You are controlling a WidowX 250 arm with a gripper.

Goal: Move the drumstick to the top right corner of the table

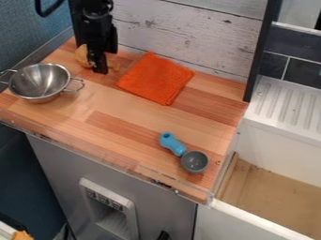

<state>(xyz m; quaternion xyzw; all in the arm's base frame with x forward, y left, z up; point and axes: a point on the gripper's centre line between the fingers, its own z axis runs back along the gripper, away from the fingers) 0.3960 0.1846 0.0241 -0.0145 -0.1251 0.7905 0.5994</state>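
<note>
Camera view: end effector (99, 69) downward

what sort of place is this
Most likely a toy kitchen set up for a robot: a small wooden counter beside a sink basin with a ridged drainboard, and a metal colander or bowl on the counter.

A toy kitchen is presenting itself here: a wooden counter (94, 101) is bearing a two-handled metal bowl (39, 82), an orange cloth (155, 78) and a blue-handled scoop (172, 143). Below its near edge, a grey front (56, 164) is carrying a fridge-style dispenser (94, 187). At right, a ridged white drainboard (285, 110) is adjoining a sink-like basin (282, 136), with dark tiles (302, 72) rising on the far side
</note>
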